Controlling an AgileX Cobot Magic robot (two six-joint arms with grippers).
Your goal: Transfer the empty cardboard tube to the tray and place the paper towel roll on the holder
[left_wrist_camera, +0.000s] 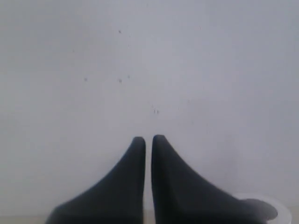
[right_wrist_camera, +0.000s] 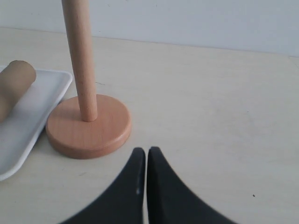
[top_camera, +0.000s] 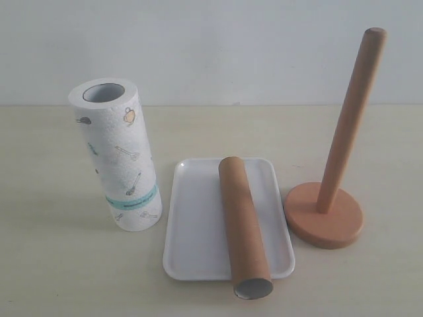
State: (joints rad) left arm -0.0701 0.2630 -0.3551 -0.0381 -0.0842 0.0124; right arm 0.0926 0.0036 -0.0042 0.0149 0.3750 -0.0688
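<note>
status of work, taking the tray [top_camera: 192, 221] as the clock centre in the exterior view.

item 1, tube to tray: judged complete. the empty cardboard tube [top_camera: 244, 224] lies on its side on the tray, along the 12-to-6 line in the 3 o'clock half. its open grey end overhangs the rim towards 6 o'clock. no tool touches it.

item 2, roll to holder: not yet started, as far as can be seen. the paper towel roll [top_camera: 119, 158] stands on end on the surface [top_camera: 59, 264] at 9 o'clock, just beside the tray, leaning a little, hollow core upward. the holder [top_camera: 324, 218] stands at 3 o'clock, its disc base just beside the tray rim. its pole is bare from base to rounded tip.

tools: neither appears in the exterior view. the left tool [left_wrist_camera: 148, 139] has its fingers pressed together, only a thin slit between them, pinching nothing, and faces a blank wall. the right tool [right_wrist_camera: 145, 150] is likewise pressed together and empty, well above the surface near the holder base.

outstanding: grasp the roll, lift it above the pole tip, and lower its core over the pole. roughly half of the task is left.
</note>
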